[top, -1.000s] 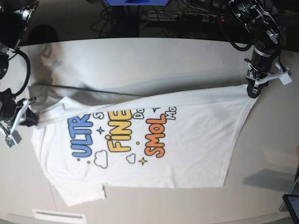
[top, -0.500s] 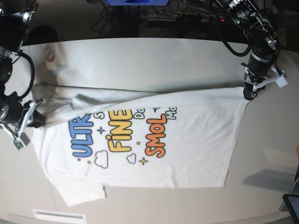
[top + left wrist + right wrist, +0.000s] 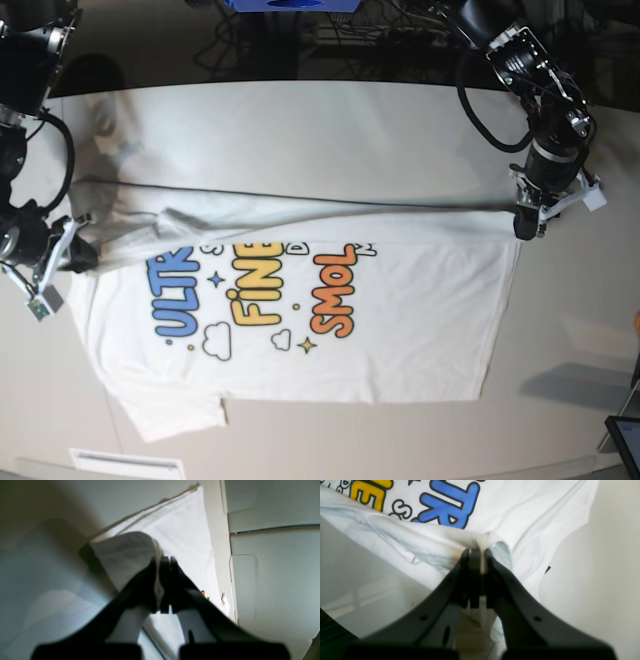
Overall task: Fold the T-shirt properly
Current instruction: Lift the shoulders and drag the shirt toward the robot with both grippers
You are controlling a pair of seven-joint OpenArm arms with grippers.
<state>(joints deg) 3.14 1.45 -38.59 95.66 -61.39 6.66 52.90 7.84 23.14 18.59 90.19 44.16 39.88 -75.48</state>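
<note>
The white T-shirt (image 3: 380,320) lies print-up on the table, its far long edge lifted and folding toward the front over the tops of the blue "ULTRA", yellow "FINE" and orange "SMOL" letters. My left gripper (image 3: 522,228) is shut on the hem corner (image 3: 130,552) at the base view's right. My right gripper (image 3: 78,258) is shut on a bunch of the shoulder cloth (image 3: 485,541) at that view's left, just beside the blue letters (image 3: 450,502). The fabric between the two grips hangs stretched in a long ridge.
The pale table (image 3: 330,130) extends behind the shirt. Cables and dark equipment (image 3: 300,30) sit beyond the far edge. A white strip (image 3: 125,463) lies at the front left, and a dark device corner (image 3: 625,440) shows at the front right.
The left gripper has carried the lifted far edge toward the front of the table. The fold now covers more of the print's upper letters, and the left gripper has shifted inward.
</note>
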